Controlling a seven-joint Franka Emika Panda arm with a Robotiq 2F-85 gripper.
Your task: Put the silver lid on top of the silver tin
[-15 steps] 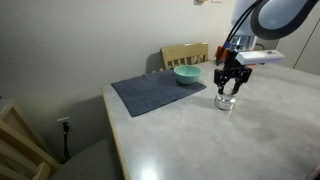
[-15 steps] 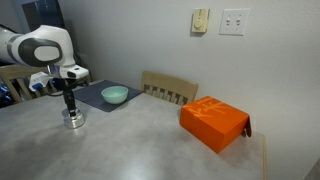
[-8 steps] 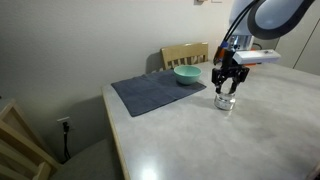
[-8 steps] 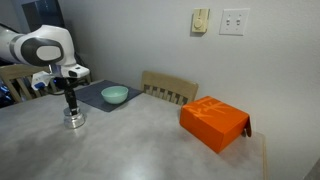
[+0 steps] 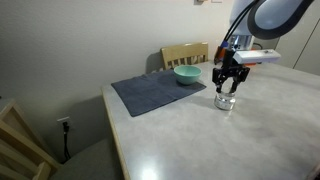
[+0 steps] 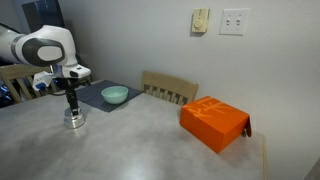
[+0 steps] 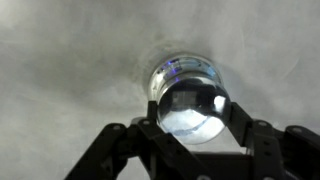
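The silver tin (image 5: 226, 103) stands on the grey table, also seen in an exterior view (image 6: 74, 120). My gripper (image 5: 228, 91) hangs straight over it (image 6: 72, 106). In the wrist view my gripper (image 7: 191, 112) is shut on the silver lid (image 7: 188, 108), a shiny round disc between the two fingers. The tin's rim (image 7: 185, 66) shows just beyond the lid's far edge. The lid sits right over the tin; I cannot tell whether they touch.
A teal bowl (image 5: 186, 75) sits on a dark grey mat (image 5: 150, 92) behind the tin, also seen in an exterior view (image 6: 114, 95). An orange box (image 6: 214, 122) lies further along the table. A wooden chair (image 6: 168, 88) stands at the table's far edge.
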